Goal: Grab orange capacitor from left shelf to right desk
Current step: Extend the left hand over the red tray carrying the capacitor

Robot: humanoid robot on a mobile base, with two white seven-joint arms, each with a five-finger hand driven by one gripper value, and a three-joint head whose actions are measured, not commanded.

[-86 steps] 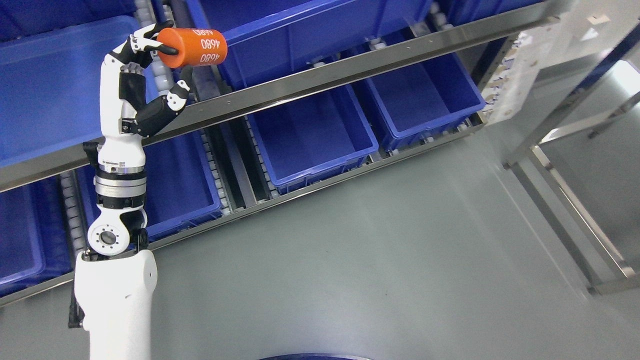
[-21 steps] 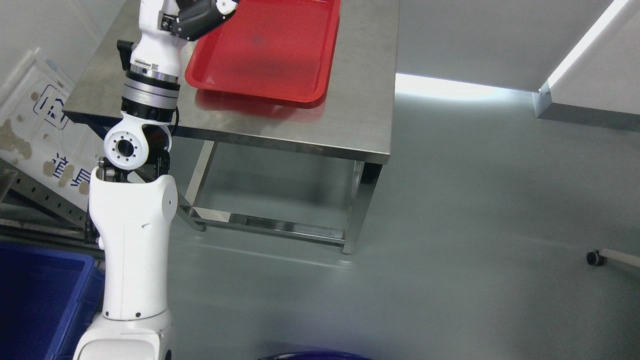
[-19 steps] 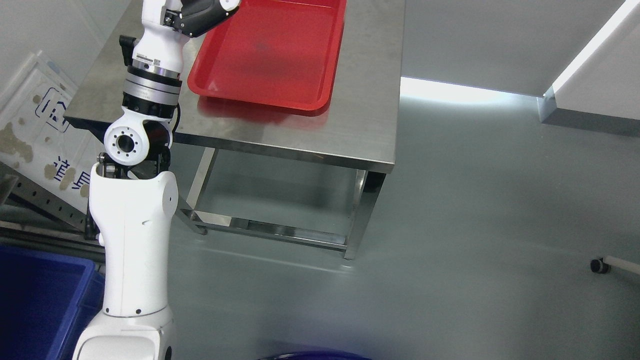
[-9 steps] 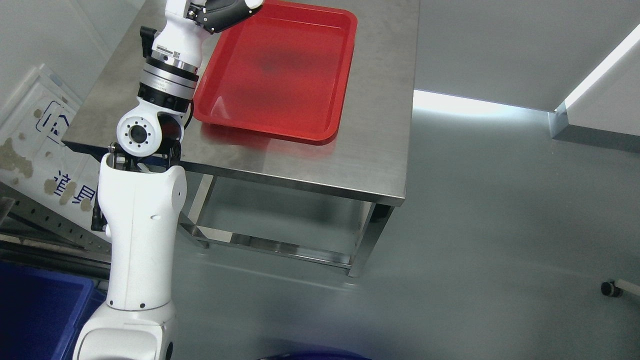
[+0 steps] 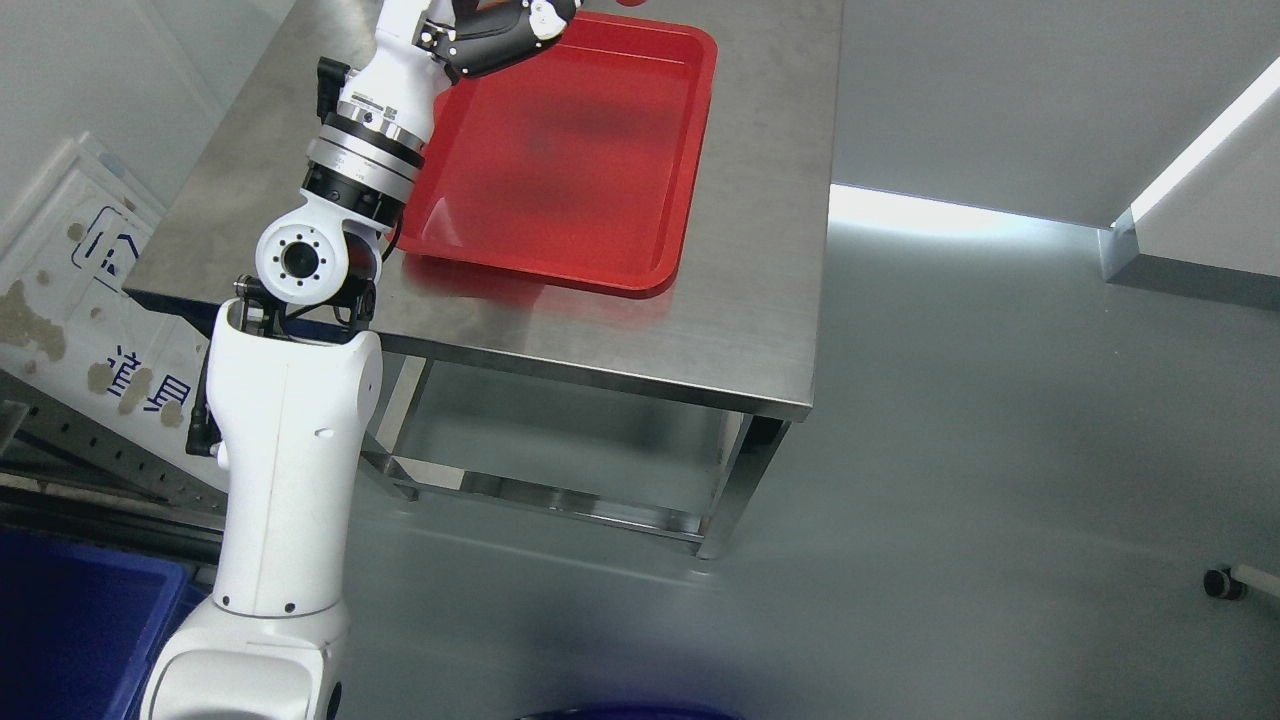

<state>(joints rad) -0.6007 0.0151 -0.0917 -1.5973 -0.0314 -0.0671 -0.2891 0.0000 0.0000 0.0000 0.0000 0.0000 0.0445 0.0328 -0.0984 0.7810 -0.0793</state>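
While reaching the left hand (image 5: 500, 35) over the red tray (image 5: 570, 170) on the steel desk (image 5: 760, 250) at top centre, nearing set-down, probably needing lowering before release, with grip state and orange capacitor cropped away, impossible to tell.

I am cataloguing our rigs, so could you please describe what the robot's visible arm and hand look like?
The left arm has a glossy white shell with small dark screw dots, a round white elbow joint with a black centre, a silver ring above a black band at the wrist, and a black cable behind. The left hand has black segments with white knuckles.
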